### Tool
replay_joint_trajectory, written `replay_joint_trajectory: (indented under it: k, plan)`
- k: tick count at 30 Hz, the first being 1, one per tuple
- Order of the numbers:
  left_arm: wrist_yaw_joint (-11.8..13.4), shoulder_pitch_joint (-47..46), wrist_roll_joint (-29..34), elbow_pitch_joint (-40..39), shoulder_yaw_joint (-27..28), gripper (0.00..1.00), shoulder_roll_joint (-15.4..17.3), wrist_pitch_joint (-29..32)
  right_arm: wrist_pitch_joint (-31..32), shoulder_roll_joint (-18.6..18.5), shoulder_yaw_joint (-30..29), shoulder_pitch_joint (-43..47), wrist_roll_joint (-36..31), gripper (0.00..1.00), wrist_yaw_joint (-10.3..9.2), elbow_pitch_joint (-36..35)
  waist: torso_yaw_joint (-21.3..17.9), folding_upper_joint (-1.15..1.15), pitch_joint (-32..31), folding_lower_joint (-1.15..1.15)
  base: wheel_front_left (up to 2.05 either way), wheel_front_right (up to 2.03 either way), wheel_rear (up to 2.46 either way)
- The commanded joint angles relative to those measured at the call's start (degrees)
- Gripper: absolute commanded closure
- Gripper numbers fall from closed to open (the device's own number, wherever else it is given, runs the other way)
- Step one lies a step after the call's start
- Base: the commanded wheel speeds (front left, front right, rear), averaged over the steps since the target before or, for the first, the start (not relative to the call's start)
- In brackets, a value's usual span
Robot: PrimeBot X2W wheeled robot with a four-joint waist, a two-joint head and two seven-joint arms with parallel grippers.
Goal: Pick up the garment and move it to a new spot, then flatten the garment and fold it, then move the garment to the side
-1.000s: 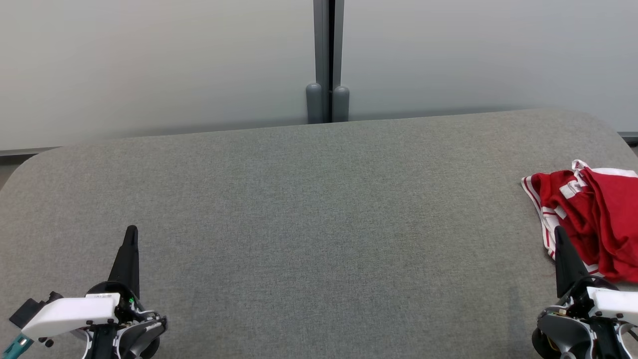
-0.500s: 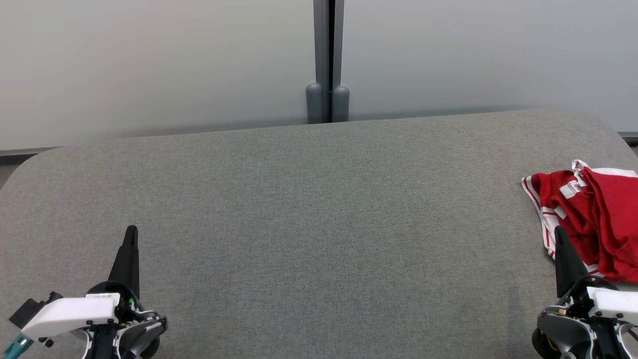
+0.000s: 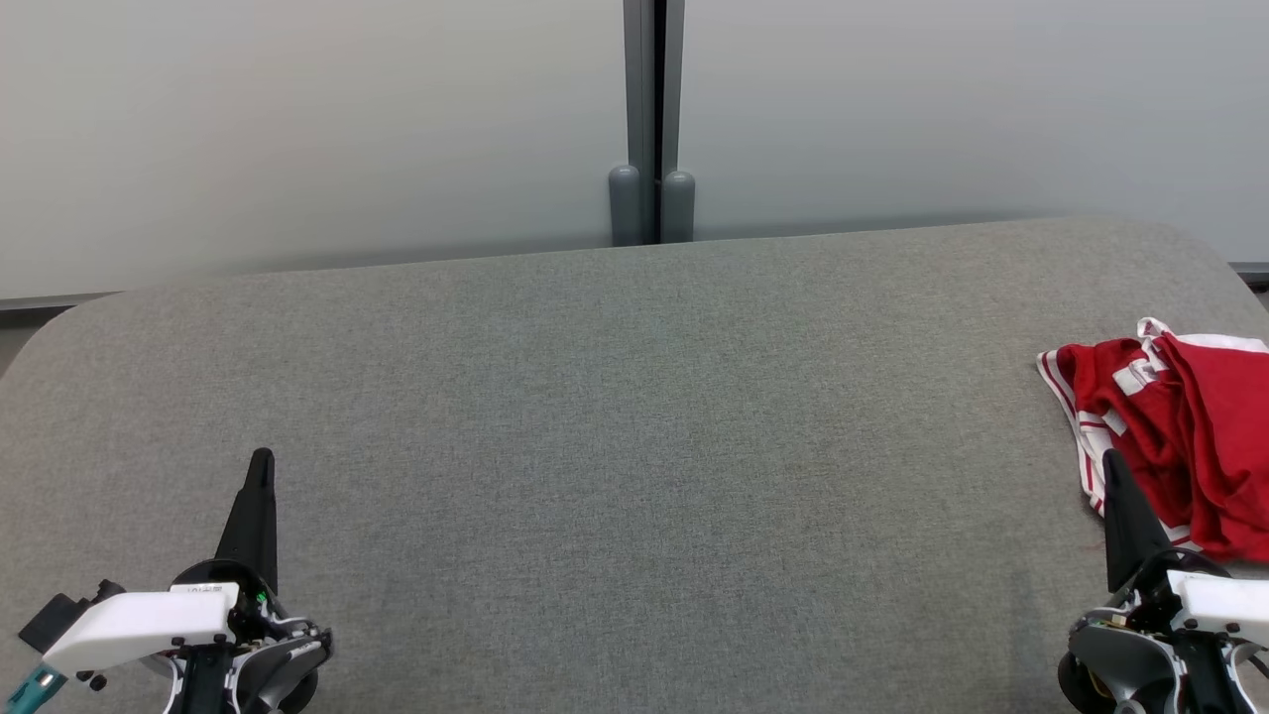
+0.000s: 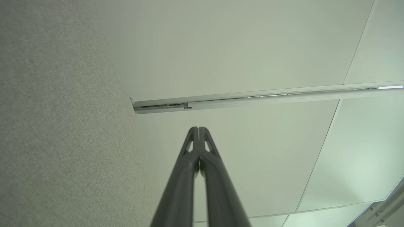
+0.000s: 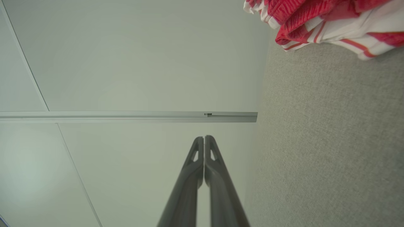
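1. Head view: found the garment (image 3: 1185, 436) heaped at the far right edge of the grey table (image 3: 634, 416), partly cut off by the picture's right side.
2. Placed the right gripper (image 3: 1110, 464) just beside the heap's near-left border, with its tip overlapping the striped hem in that view. Judged it hovering above the table, not touching the cloth.
3. Placed the left gripper (image 3: 261, 461) at the opposite lower corner, well apart from the cloth. Judged the right arm much the nearer for the pick.
4. Read both pincers as pressed together and pinching nothing. Saw, in each wrist view, fingers (image 5: 191, 179) meeting along a thin seam with nothing between.
5. Right wrist view: caught the garment up and to the right of the closed tips, off their line. Judged a sideways shift toward the cloth, plus a spreading of the pincer, needed before any grasp.
6. Made out no clear long axis in the crumpled heap. Seemed to run roughly far-to-near along the table's right edge.
7. Noted red knit-looking fabric with white bands and thin red stripes, soft, folded over itself in loose ridges. Expected sagging and trailing once lifted.
8. Noted the table's grey, felt-like woven cover and rounded corners. Saw pale smooth wall panels (image 3: 297, 129) behind it, joined at a dark post (image 3: 653, 119).
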Motion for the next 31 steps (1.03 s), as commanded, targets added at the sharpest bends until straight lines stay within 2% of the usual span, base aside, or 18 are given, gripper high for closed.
replay_joint_trajectory:
  k: [1,31]
  plan:
    - [-0.3,-0.5,-0.1,-0.1,0.2,1.00,0.1,0.2,0.2,0.0,0.0,-0.7,0.3,1.00,0.00,0.1,0.0,0.00,0.0,0.00,0.00,0.00,0.00]
    - [-0.3,-0.5,-0.1,-0.1,0.2,1.00,0.1,0.2,0.2,0.0,0.0,-0.7,0.3,1.00,0.00,0.1,0.0,0.00,0.0,0.00,0.00,0.00,0.00]
